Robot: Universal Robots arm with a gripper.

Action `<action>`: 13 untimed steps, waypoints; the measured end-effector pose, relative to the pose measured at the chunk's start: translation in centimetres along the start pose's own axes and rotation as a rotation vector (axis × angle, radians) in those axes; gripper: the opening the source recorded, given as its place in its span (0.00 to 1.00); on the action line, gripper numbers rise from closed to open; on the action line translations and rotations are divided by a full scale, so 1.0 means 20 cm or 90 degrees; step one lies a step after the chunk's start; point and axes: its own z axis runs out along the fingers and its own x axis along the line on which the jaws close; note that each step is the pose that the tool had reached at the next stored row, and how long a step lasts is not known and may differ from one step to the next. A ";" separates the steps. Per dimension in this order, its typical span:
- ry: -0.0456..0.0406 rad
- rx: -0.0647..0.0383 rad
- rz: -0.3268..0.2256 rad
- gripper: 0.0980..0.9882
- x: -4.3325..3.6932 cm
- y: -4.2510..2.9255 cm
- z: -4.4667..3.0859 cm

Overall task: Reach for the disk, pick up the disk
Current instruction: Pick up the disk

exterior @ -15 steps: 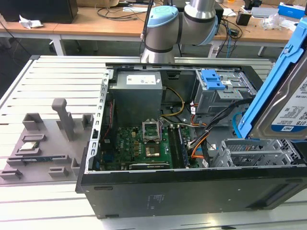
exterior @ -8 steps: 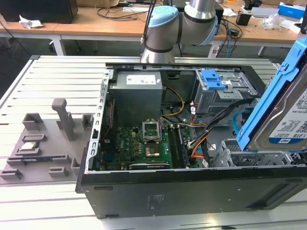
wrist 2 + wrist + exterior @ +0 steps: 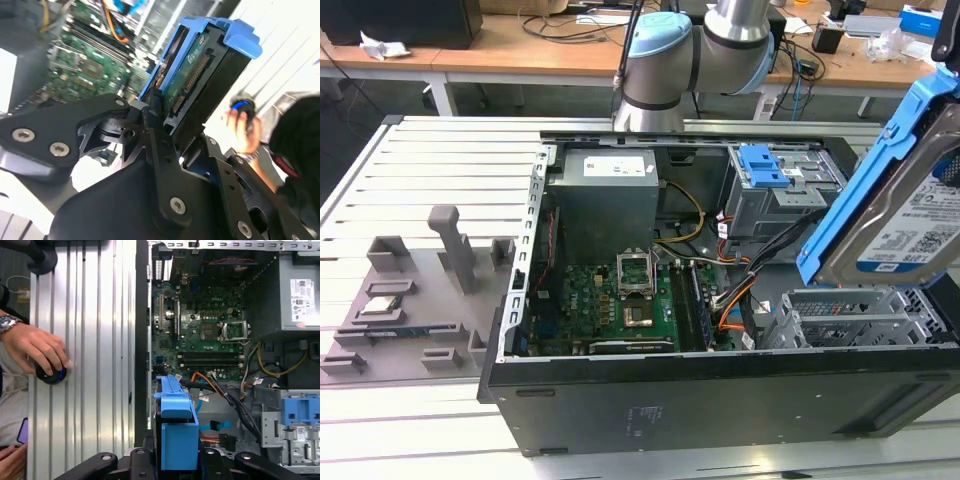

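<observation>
Exterior view has the disk (image 3: 905, 215) lifted up, tilted, above the open computer case (image 3: 720, 400) on that view's right. Both wrist views show the gripper (image 3: 172, 127) pinching the disk's blue-framed edge, looks like. A person's hand (image 3: 37, 347) rests on a small round knob (image 3: 50, 375) nearby.

Blue-framed silver disk (image 3: 905, 215) tilted, lifted above case.

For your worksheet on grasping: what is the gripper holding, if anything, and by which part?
The gripper holds the disk, clamped at one end across its blue-framed edges, lifted above the computer case.
</observation>
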 end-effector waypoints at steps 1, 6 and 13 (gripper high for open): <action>-0.0056 0.000 0.000 0.30 0.000 -0.002 0.000; -0.0094 0.000 0.000 0.30 -0.004 -0.031 0.011; -0.0082 -0.001 0.000 0.30 -0.056 -0.104 0.034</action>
